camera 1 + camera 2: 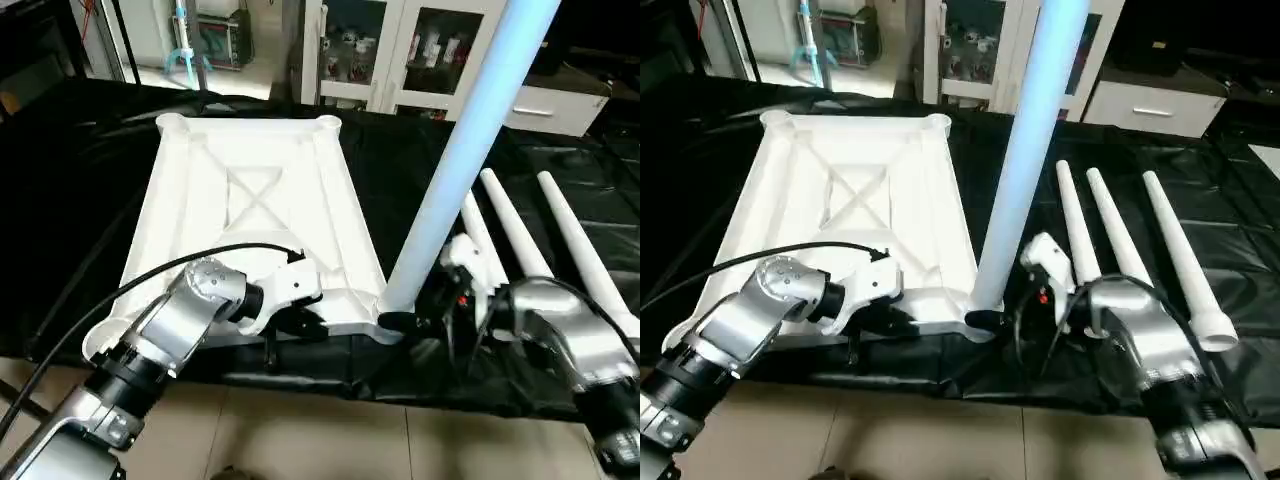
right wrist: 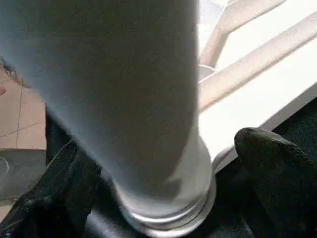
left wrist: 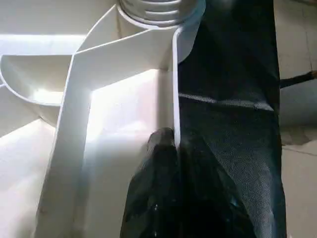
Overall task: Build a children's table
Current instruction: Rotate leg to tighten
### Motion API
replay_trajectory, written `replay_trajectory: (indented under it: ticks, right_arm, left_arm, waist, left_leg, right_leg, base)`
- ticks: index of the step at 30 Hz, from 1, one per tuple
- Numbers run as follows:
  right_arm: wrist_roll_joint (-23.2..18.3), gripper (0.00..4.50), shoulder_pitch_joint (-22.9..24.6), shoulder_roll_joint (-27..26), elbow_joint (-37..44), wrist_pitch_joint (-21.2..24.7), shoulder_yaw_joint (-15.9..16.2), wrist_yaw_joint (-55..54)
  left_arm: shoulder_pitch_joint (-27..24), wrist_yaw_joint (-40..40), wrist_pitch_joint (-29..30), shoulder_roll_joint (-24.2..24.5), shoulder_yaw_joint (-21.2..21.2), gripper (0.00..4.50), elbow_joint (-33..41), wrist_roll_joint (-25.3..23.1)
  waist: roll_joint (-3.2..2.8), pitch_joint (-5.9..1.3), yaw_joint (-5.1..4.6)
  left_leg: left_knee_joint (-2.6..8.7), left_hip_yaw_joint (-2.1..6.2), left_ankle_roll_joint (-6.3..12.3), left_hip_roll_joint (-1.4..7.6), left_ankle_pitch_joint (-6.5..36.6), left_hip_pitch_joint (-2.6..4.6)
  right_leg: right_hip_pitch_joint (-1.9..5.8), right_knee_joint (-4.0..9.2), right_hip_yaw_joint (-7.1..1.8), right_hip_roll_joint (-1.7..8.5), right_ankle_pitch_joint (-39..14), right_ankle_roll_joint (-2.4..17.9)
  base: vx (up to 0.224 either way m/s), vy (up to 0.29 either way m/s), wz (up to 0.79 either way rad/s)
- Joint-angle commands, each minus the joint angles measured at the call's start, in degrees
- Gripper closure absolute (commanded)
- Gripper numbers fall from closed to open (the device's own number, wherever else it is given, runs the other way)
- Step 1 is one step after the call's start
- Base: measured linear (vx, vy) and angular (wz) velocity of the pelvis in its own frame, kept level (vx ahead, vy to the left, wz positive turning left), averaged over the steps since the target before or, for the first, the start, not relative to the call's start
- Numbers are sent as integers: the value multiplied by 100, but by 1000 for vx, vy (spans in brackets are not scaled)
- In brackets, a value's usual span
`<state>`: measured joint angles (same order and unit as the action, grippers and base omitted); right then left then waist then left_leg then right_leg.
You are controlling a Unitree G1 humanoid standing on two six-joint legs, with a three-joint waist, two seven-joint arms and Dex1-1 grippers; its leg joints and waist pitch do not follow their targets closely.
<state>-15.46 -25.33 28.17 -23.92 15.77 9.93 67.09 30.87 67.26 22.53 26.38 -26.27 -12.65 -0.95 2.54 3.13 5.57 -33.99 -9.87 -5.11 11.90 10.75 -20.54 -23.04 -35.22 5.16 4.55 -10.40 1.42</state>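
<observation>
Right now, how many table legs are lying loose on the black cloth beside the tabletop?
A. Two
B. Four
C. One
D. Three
D. Three legs lie side by side on the black cloth, while a fourth leg stands upright in a near corner socket of the tabletop.

The tabletop [image 1: 250,200] looks like smooth white plastic with a slight sheen, same as the tube legs [image 1: 1110,235]. Black cloth [image 1: 80,170] underneath is matt and wrinkly. Forearms [image 1: 185,320] are brushed silver metal, floor tiles [image 1: 330,440] pale and glossy.
</observation>
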Motion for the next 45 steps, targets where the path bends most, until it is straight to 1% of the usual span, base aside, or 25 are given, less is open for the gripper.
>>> replay_trajectory:
  ticks: [1,3,4,9,10,18,19,20,24,25,27,28,30,32,33,34,35,37,38,39,41,42,43,44,45]
  right_arm:
    - [77,5,-119,30,-147,-63,75,132]
    - [59,31,-163,27,-187,-31,167,279]
    - [50,31,-187,10,-234,-45,187,337]
    - [45,80,-242,-25,-359,-87,204,418]
    - [72,89,-264,-48,-433,-136,193,451]
    - [86,159,-242,-92,-538,-221,195,565]
    - [102,164,-202,-93,-506,-239,205,567]
    - [109,168,-196,-93,-516,-252,205,573]
    - [123,173,-167,-99,-523,-279,203,591]
    - [138,173,-143,-106,-533,-303,203,596]
    - [141,174,-130,-114,-542,-306,196,576]
    - [126,175,-124,-296,-756,-284,21,134]
    - [128,175,-133,-367,-845,-286,-45,-39]
    - [286,175,-207,-618,-1258,-497,-210,-837]
    - [389,175,-254,-839,-1582,-635,-322,-1485]
    - [411,175,-276,-952,-1723,-686,-383,-1775]
    - [394,175,-296,-1036,-1804,-676,-437,-1954]
    - [349,175,-397,-1404,-2044,-622,-612,-2690]
    - [342,176,-430,-1505,-2104,-614,-658,-2880]
    - [364,176,-498,-1694,-2208,-658,-716,-3255]
    - [545,176,-771,-2238,-2646,-918,-835,-4563]
    - [555,176,-786,-2264,-2672,-935,-840,-4622]
    - [788,176,-981,-2641,-2976,-1121,-753,-5412]
    - [834,176,-1097,-2902,-3111,-1257,-731,-5765]
    - [843,176,-1118,-2950,-3135,-1285,-727,-5830]
  left_arm:
    - [-31,165,-17,11,-183,450,112,-52]
    - [-45,186,-24,53,-186,450,119,-58]
    - [-42,188,-33,65,-196,450,102,-67]
    - [-34,201,-37,87,-221,450,83,-84]
    - [-40,206,-27,94,-228,450,97,-85]
    - [-64,244,-18,123,-264,450,129,-99]
    - [-64,264,-46,142,-273,450,114,-107]
    - [-55,270,-54,140,-282,450,98,-113]
    - [-49,282,-53,137,-298,450,93,-115]
    - [-47,275,-50,127,-318,450,88,-120]
    - [-48,264,-49,118,-325,450,84,-124]
    - [-62,127,12,35,-260,450,57,-93]
    - [-63,71,40,3,-229,450,47,-80]
    - [-24,-195,182,-163,-76,450,-37,-34]
    - [45,-481,316,-346,64,450,-161,-19]
    - [88,-618,378,-436,121,450,-227,-22]
    - [118,-707,407,-493,149,450,-270,-32]
    - [263,-1202,647,-796,312,450,-476,-78]
    - [299,-1325,720,-874,353,450,-523,-88]
    - [373,-1589,869,-1032,443,450,-618,-111]
    - [609,-2367,1009,-1382,631,450,-963,-302]
    - [623,-2416,1010,-1402,643,450,-986,-316]
    - [855,-3134,911,-1702,866,450,-1355,-417]
    - [973,-3471,863,-1836,969,450,-1512,-451]
    - [994,-3531,853,-1859,988,450,-1540,-457]
  waist:
    - [30,-381,-11]
    - [41,-388,-7]
    - [39,-384,-7]
    - [41,-380,-4]
    - [26,-385,3]
    - [18,-400,3]
    - [21,-402,5]
    - [-7,-401,5]
    - [4,-402,4]
    - [-27,-404,6]
    - [-11,-406,0]
    - [-5,-404,-3]
    - [-9,-393,-13]
    - [-9,-346,-61]
    - [2,-331,-98]
    - [-3,-319,-124]
    - [0,-323,-159]
    - [12,-336,-210]
    - [3,-322,-238]
    - [-7,-336,-239]
    - [-3,-334,-277]
    - [3,-340,-293]
    - [6,-346,-321]
    - [2,-355,-327]
    - [12,-369,-307]
  left_leg:
    - [382,3,288,166,763,33]
    - [376,0,345,166,678,31]
    - [377,1,353,164,691,26]
    - [383,3,302,167,807,31]
    - [382,4,280,166,796,36]
    - [371,4,312,166,714,38]
    - [369,5,309,165,724,36]
    - [369,7,305,162,726,35]
    - [371,6,293,167,736,43]
    - [370,9,281,165,747,45]
    - [371,8,280,167,749,44]
    - [371,5,277,165,762,43]
    - [379,7,259,162,820,36]
    - [409,7,106,155,1223,61]
    - [425,29,-5,147,1435,55]
    - [437,41,-60,144,1557,54]
    - [446,77,-139,136,1748,66]
    - [445,93,-123,140,1785,75]
    - [439,80,-117,136,1813,90]
    - [431,93,-124,133,1866,107]
    - [439,106,-151,125,1834,80]
    - [443,107,-170,124,1806,73]
    - [432,110,-211,106,1871,87]
    - [417,97,-197,96,1869,99]
    - [411,76,-165,97,1782,115]
  right_leg:
    - [306,378,-317,386,-981,1152]
    - [313,352,-311,386,-802,1233]
    - [317,355,-312,386,-809,1229]
    - [317,376,-312,395,-992,1199]
    - [314,370,-311,389,-917,1220]
    - [329,332,-309,386,-648,1334]
    - [333,332,-308,386,-661,1330]
    - [332,329,-310,383,-651,1331]
    - [330,331,-309,381,-639,1345]
    - [332,327,-309,379,-630,1348]
    - [333,325,-307,375,-568,1366]
    - [334,326,-311,379,-570,1377]
    - [329,340,-308,383,-670,1371]
    - [300,428,-305,398,-1338,1227]
    - [307,470,-289,414,-1838,1087]
    - [301,496,-275,417,-2131,996]
    - [306,548,-245,420,-2581,809]
    - [293,580,-245,423,-2658,717]
    - [251,592,-252,413,-2670,727]
    - [253,602,-237,421,-2743,706]
    - [245,607,-225,418,-2756,678]
    - [249,601,-224,417,-2739,663]
    - [227,623,-206,410,-2815,596]
    - [209,623,-217,407,-2772,598]
    - [180,601,-247,405,-2501,650]
  base:
    - [0,0,0]
    - [0,0,0]
    - [0,0,0]
    - [0,0,0]
    - [0,0,0]
    - [0,0,0]
    - [0,0,0]
    - [0,0,0]
    - [0,0,0]
    - [0,0,0]
    - [0,0,0]
    - [0,0,0]
    - [0,0,0]
    - [0,0,0]
    - [-53,1,-9]
    - [-53,1,-9]
    - [-58,4,-11]
    - [0,0,0]
    - [0,0,0]
    - [0,0,0]
    - [0,0,0]
    - [0,0,0]
    - [0,0,0]
    - [0,0,0]
    - [0,0,0]
